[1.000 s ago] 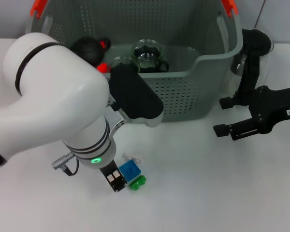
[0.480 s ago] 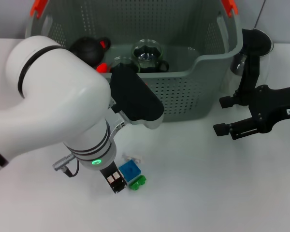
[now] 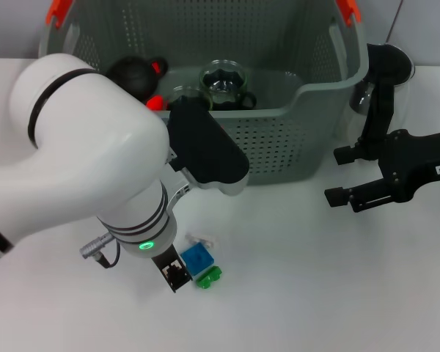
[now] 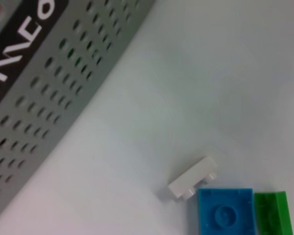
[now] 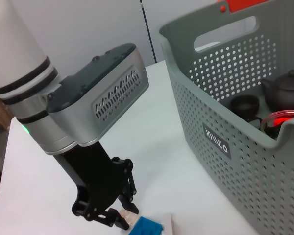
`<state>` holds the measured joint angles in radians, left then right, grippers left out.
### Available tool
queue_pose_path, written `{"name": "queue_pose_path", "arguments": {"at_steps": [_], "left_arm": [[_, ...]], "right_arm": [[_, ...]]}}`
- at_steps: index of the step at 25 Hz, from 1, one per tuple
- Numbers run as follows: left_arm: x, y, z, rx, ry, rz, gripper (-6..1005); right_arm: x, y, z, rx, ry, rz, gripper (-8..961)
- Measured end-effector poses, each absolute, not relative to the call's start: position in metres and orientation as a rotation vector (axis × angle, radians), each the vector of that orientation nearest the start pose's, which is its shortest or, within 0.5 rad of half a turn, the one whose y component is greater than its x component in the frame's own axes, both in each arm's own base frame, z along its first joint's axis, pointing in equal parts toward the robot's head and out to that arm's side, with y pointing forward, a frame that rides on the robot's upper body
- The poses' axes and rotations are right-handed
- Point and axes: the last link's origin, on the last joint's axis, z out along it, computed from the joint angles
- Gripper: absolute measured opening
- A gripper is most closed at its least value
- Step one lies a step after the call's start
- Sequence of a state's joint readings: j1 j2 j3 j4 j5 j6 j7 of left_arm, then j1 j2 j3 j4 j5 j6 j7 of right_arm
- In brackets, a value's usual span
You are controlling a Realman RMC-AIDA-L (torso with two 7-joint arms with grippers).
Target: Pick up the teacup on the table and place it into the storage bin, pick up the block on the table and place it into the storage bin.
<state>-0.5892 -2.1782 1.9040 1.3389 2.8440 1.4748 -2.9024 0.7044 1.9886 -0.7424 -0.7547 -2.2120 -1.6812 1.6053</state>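
The storage bin [image 3: 279,158] stands at the back of the white table. A glass teacup [image 3: 224,79] and a small black cup [image 5: 245,104] lie inside it. On the table in front lies a blue block [image 3: 198,258], with a green block [image 3: 209,277] and a small white piece [image 3: 202,242] touching or almost touching it. My left gripper [image 3: 174,275] points down just left of the blue block [image 5: 147,227], nearly closed on another small white piece between its fingers. The left wrist view shows the blue block [image 4: 227,213], the green one [image 4: 272,213] and the white piece [image 4: 191,180]. My right gripper [image 3: 342,176] hangs open to the right of the bin.
A black teapot [image 3: 132,73] and a red item [image 3: 155,101] also lie in the bin. Its black label [image 5: 216,141] faces the blocks. A glassy round thing [image 3: 361,95] shows partly behind the right arm. Bare table lies in front and to the right of the blocks.
My left gripper has shifted very slightly beside the blue block. The blocks and the right arm have stayed put.
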Motion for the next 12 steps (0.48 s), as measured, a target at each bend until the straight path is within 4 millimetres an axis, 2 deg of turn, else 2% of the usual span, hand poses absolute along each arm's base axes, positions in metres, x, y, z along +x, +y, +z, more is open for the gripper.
{"name": "queue_pose_path", "arguments": {"at_steps": [5, 8, 12], "left_arm": [[-0.154, 0.303, -0.087, -2.515, -0.705, 0.868, 193], [-0.144, 0.301, -0.076, -2.521, -0.681, 0.862, 193], [-0.126, 0.301, -0.039, -2.52, -0.683, 0.777, 193]], "right_arm": [[0.226, 0.364, 0.033, -2.965, 0.574, 0.359, 945], [0.226, 0.364, 0.034, -2.963, 0.576, 0.359, 945], [0.227, 0.363, 0.034, -2.963, 0.572, 0.359, 945]]}}
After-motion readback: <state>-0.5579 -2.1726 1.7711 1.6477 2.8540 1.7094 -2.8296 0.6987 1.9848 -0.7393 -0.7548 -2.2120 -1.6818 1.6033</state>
